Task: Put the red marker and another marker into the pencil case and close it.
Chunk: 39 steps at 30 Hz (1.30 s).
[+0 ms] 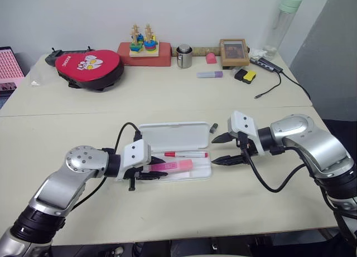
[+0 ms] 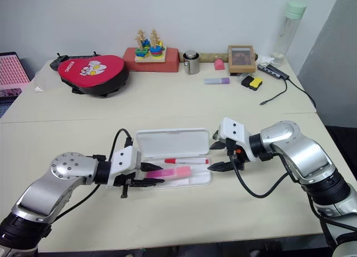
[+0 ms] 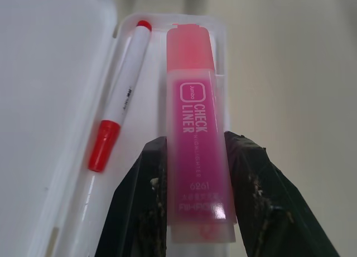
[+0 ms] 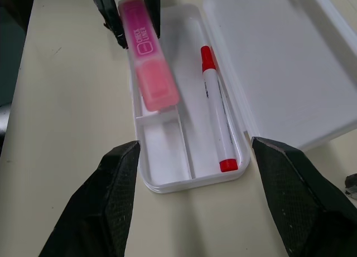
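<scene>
Red marker (image 1: 186,154) already lies in the open pencil case (image 1: 174,135). My left gripper (image 1: 159,172) pinches the pink highlighter (image 1: 172,166) over the near tray. Right gripper (image 1: 225,149) waits spread. Release and lid-closing remain.

Beige table (image 1: 184,212): open pencil case (image 1: 174,135), red pouch (image 1: 89,67).

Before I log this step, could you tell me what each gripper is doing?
Left gripper: shut on the pink highlighter, over the pencil case.
Right gripper: open, holding nothing.
</scene>
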Each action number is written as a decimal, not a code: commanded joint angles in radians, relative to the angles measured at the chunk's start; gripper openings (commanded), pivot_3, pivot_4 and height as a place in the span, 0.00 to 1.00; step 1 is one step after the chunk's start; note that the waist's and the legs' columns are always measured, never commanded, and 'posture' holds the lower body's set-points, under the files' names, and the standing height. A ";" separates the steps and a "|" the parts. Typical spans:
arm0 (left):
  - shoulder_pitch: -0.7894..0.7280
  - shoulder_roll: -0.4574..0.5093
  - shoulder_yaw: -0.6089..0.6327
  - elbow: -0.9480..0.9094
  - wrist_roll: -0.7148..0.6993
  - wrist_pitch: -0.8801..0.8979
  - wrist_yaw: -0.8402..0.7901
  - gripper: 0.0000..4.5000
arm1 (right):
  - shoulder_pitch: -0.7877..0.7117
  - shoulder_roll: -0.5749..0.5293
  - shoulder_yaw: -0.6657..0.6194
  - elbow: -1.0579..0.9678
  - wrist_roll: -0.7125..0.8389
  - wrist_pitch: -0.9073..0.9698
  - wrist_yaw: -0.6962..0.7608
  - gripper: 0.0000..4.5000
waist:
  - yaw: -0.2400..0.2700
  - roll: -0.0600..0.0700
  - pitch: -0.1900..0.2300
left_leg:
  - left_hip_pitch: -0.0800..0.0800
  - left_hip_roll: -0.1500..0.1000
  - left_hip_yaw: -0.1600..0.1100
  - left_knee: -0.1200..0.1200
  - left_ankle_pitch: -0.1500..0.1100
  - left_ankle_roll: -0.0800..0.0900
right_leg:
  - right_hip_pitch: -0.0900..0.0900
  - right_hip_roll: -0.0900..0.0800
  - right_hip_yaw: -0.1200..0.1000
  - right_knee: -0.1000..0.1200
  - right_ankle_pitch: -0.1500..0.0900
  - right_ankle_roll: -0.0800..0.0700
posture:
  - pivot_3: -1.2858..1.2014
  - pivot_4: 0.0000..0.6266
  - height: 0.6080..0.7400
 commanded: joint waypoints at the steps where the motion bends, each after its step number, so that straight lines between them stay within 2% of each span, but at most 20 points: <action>1: -0.026 -0.006 -0.006 -0.002 0.010 -0.017 -0.012 0.26 | -0.005 -0.006 -0.038 -0.026 0.008 -0.008 -0.005 0.74 | 0.000 0.000 0.000 | 0.000 0.000 0.000 0.000 0.000 0.000 | 0.000 0.000 0.000 0.000 0.000 0.000 | 0.52 0.24 1.00; 15: -0.026 0.018 -0.035 0.036 0.107 -0.081 -0.038 0.26 | -0.005 -0.003 -0.035 -0.026 0.008 -0.007 -0.012 0.74 | 0.000 0.000 0.000 | 0.000 0.000 0.000 0.000 0.000 0.000 | 0.000 0.000 0.000 0.000 0.000 0.000 | 0.52 0.24 1.00; 30: -0.035 0.008 -0.030 0.044 0.123 -0.083 -0.039 0.26 | -0.011 -0.002 -0.032 -0.025 0.010 -0.006 -0.015 0.74 | 0.000 0.000 0.000 | 0.000 0.000 0.000 0.000 0.000 0.000 | 0.000 0.000 0.000 0.000 0.000 0.000 | 0.52 0.24 1.00; 31: -0.036 0.009 -0.030 0.041 0.121 -0.079 -0.040 0.34 | -0.011 -0.002 -0.032 -0.026 0.009 -0.006 -0.015 0.74 | 0.000 0.000 0.000 | 0.000 0.000 0.000 0.000 0.000 0.000 | 0.000 0.000 0.000 0.000 0.000 0.000 | 0.52 0.24 1.00; 35: -0.037 0.007 -0.016 0.025 0.106 -0.064 -0.040 0.53 | -0.015 -0.001 -0.029 -0.027 0.009 -0.005 -0.014 0.74 | 0.000 0.000 0.000 | 0.000 0.000 0.000 0.000 0.000 0.000 | 0.000 0.000 0.000 0.000 0.000 0.000 | 0.52 0.24 1.00; 39: -0.040 -0.009 0.011 -0.002 0.062 -0.017 -0.028 0.67 | -0.017 0.000 -0.030 -0.027 0.011 -0.003 -0.013 0.74 | 0.000 0.000 0.000 | 0.000 0.000 0.000 0.000 0.000 0.000 | 0.000 0.000 0.000 0.000 0.000 0.000 | 0.52 0.24 1.00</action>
